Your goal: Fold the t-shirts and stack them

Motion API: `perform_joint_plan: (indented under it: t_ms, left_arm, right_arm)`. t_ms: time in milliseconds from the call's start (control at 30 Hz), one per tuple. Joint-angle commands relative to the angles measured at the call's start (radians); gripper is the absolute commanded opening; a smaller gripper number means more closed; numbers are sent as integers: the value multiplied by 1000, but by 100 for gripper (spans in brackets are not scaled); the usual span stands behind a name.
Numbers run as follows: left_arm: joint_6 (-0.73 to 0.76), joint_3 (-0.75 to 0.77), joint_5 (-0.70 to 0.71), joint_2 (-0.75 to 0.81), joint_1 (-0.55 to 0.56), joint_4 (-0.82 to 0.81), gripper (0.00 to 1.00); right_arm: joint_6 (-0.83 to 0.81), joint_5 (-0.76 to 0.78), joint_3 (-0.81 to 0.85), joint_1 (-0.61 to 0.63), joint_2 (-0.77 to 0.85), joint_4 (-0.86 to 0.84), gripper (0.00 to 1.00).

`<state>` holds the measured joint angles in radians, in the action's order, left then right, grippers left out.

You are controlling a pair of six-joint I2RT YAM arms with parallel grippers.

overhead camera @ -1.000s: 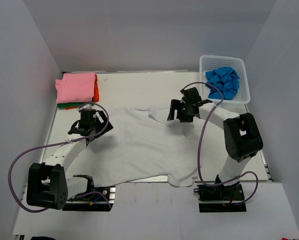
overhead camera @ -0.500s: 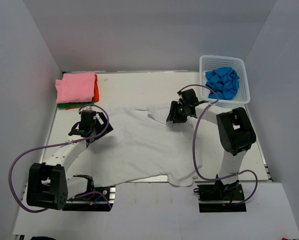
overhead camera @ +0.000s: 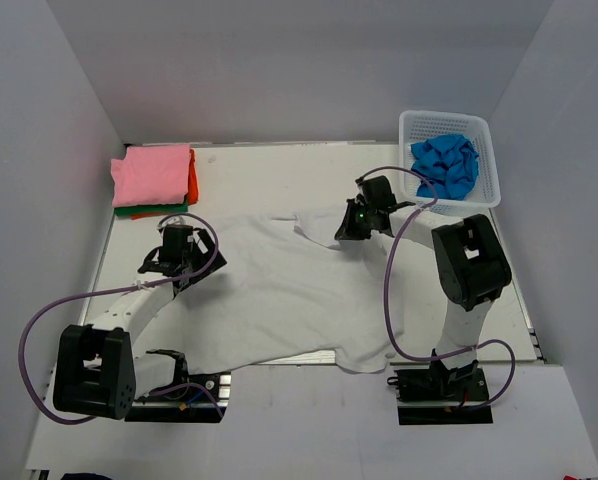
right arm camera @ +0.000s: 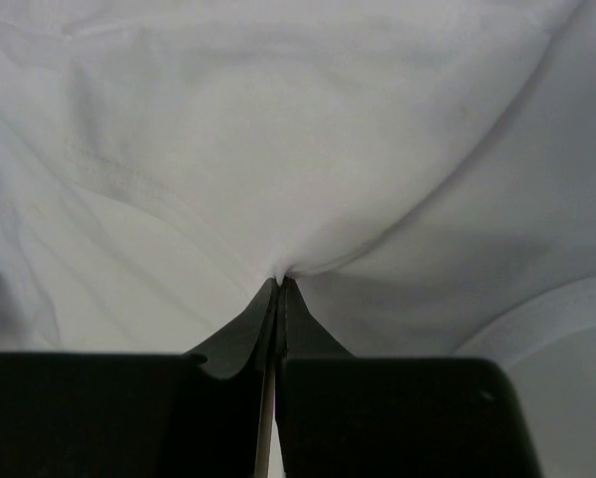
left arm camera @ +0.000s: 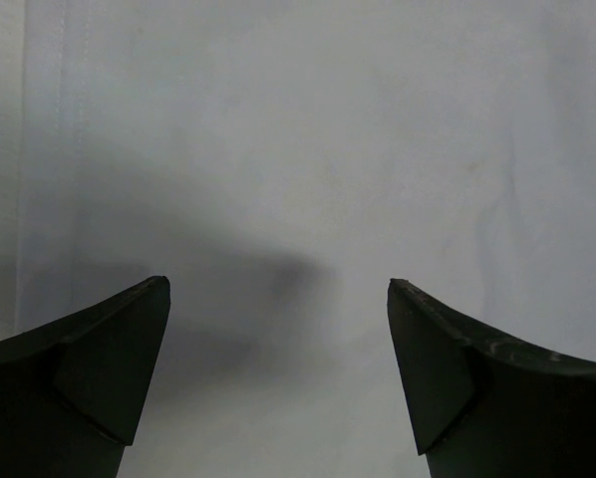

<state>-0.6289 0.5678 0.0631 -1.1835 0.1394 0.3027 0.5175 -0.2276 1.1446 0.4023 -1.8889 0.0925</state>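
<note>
Large white cloth t-shirt (overhead camera: 279,295) lies spread across the table (overhead camera: 279,170). Right gripper (right arm camera: 280,282) is clamped tight on its far edge, I'd guess to fold it over; left gripper (left arm camera: 278,289) hovers wide open above the shirt's left side.

The left arm (overhead camera: 129,303) reaches forward, its left pincer (left arm camera: 278,289) held low with both jaws spread wide, while the right arm (overhead camera: 466,262) bends leftward, its right pincer (right arm camera: 279,283) clamped tight on a pinch of white t-shirt (right arm camera: 278,119).
</note>
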Motion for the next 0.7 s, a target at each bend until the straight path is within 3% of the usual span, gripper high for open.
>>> perform_joint_plan:
  t_ms: [0, 233, 467, 600, 633, 667]
  left_arm:
    - [-3, -2, 6, 2, -4, -28, 100]
    - [6, 43, 27, -33, -4, -48, 100]
    - [6, 93, 23, -108, -4, -47, 100]
    - [6, 144, 85, -126, -4, -1, 100]
    - [6, 144, 86, -126, -4, -1, 100]
    - [6, 161, 99, -126, -4, 10, 100]
  right_arm:
    - [53, -18, 46, -3, 65, -80, 0]
    - [229, 99, 214, -22, -18, -94, 0]
    - [556, 309, 381, -91, -165, -149, 0]
    - [576, 352, 524, -114, -295, -101, 0]
    - [570, 370, 579, -114, -305, -94, 10]
    - [570, 398, 601, -112, -309, -20, 13]
